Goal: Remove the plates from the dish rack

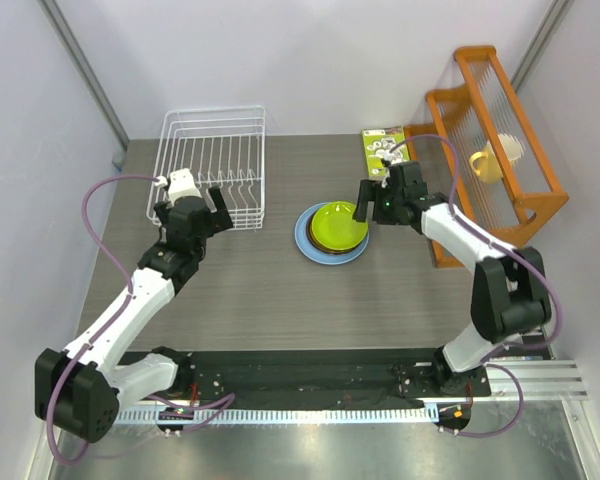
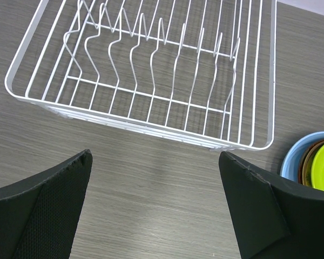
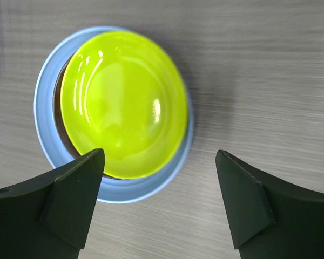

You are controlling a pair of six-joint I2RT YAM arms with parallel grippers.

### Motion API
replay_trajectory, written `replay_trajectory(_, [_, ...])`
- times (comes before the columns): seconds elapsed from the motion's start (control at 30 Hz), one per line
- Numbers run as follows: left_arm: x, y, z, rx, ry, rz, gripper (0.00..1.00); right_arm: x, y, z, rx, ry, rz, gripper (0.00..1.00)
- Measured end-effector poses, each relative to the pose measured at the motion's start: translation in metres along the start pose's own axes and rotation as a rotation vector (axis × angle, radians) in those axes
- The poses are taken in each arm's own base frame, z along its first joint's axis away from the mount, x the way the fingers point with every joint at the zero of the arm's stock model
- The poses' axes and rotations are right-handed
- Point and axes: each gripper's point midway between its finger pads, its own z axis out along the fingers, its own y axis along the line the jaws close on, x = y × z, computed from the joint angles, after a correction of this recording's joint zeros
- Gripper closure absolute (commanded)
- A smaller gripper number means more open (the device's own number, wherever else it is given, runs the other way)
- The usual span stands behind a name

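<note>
Plates sit stacked on the counter, lime one topmost. Right pincer gapes wide above them; left pincer gapes wide before the rack.

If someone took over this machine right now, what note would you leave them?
Left pincer: open, empty, hovering before the dish rack.
Right pincer: open, empty, above the lime green plate.
Things: the rack holds no plates. The lime green plate tops the light blue plate on the table, with a dark rim showing between.
Done: rack looks unloaded.
Left: probably only pulling the arms back.
</note>
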Motion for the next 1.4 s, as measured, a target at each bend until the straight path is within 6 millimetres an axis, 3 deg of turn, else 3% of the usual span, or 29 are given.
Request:
replay_trajectory(0.17, [0.005,-0.001,0.003,-0.002,0.018,0.009,0.01,-0.026,-0.02,-0.048,0.153,-0.187,-0.052,0.05])
replay_trajectory(0.27, [0.007,-0.001,0.004,-0.001,0.023,0.009,0.01,-0.026,-0.042,-0.068,0.259,-0.27,-0.063,0.05])
replay_trajectory(0.3, [0.006,-0.002,0.004,0.0,0.024,0.007,0.01,-0.022,-0.051,-0.071,0.299,-0.288,-0.062,0.0])
replay_trajectory(0.57, [0.006,0.0,0.002,-0.011,0.025,-0.003,0.01,0.03,-0.11,-0.068,0.509,-0.351,-0.084,0.0])
replay_trajectory(0.67, [0.006,0.005,0.0,-0.028,0.025,0.002,0.01,0.034,-0.123,-0.069,0.57,-0.383,-0.1,0.0])
replay_trajectory(0.9, [0.003,0.008,-0.001,-0.041,0.014,0.003,0.0,0.007,-0.128,-0.08,0.635,-0.488,-0.083,0.0])
replay_trajectory(1.4, [0.01,0.012,0.004,-0.065,0.033,0.069,0.0,-0.003,-0.125,-0.082,0.63,-0.54,-0.078,0.0])
